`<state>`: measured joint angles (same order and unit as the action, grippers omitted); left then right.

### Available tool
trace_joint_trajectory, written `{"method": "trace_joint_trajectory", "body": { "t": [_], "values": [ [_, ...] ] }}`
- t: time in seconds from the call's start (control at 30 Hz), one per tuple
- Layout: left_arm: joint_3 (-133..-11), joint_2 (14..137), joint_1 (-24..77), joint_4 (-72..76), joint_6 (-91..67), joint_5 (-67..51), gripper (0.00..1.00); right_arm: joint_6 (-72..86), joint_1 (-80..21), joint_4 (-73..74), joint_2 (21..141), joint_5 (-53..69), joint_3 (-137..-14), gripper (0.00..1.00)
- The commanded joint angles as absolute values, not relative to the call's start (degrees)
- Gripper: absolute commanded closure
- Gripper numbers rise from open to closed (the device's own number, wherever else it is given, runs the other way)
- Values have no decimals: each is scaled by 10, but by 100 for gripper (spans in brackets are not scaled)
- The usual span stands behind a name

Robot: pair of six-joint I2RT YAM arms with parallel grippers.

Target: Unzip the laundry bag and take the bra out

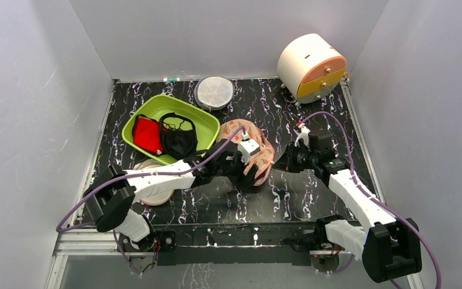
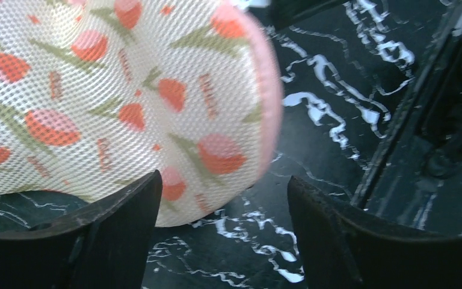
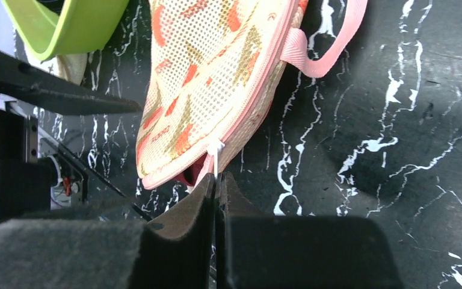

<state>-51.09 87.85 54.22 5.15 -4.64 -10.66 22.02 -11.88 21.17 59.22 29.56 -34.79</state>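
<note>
The laundry bag (image 1: 257, 149), beige with red-orange print, lies mid-table. In the right wrist view the laundry bag (image 3: 216, 72) is tilted, and its rim gapes at the near corner. A sliver of the dark maroon bra (image 3: 190, 176) shows in that gap; the rest is hidden. My right gripper (image 3: 216, 180) is shut on the white zip pull (image 3: 215, 158); in the top view my right gripper (image 1: 284, 161) is just right of the bag. My left gripper (image 2: 222, 198) is open, with the bag's edge (image 2: 174, 205) against its left finger (image 2: 120, 229); from above my left gripper (image 1: 248, 176) is at the bag's near end.
A green bin (image 1: 206, 122) at the back left holds a bright red garment (image 1: 147, 135) and a black bra (image 1: 178, 138). A grey mesh disc (image 1: 214, 92) stands behind it. A cream disc (image 1: 156, 194) lies under my left arm. A white-and-orange drum (image 1: 310, 65) stands back right.
</note>
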Motion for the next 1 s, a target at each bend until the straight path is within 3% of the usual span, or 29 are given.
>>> {"method": "trace_joint_trajectory", "body": {
  "t": [0.0,0.23,0.43,0.53,0.7,0.87,0.97],
  "values": [
    [-537,840,595,58,-101,-40,22,226,-116,155,572,343,-346,100],
    [-605,917,621,36,-118,113,18,221,-116,173,567,350,-350,100],
    [-641,970,621,71,-100,122,22,225,-116,181,568,357,-358,100],
    [-660,989,621,52,-99,146,32,227,-116,185,566,358,-357,100],
    [-646,975,621,45,-101,148,63,230,-116,190,559,333,-351,100],
    [-596,940,621,37,-102,124,73,249,-116,187,566,259,-355,100],
    [-569,922,621,31,-101,102,87,248,-116,184,579,236,-365,100]
  ]
}}
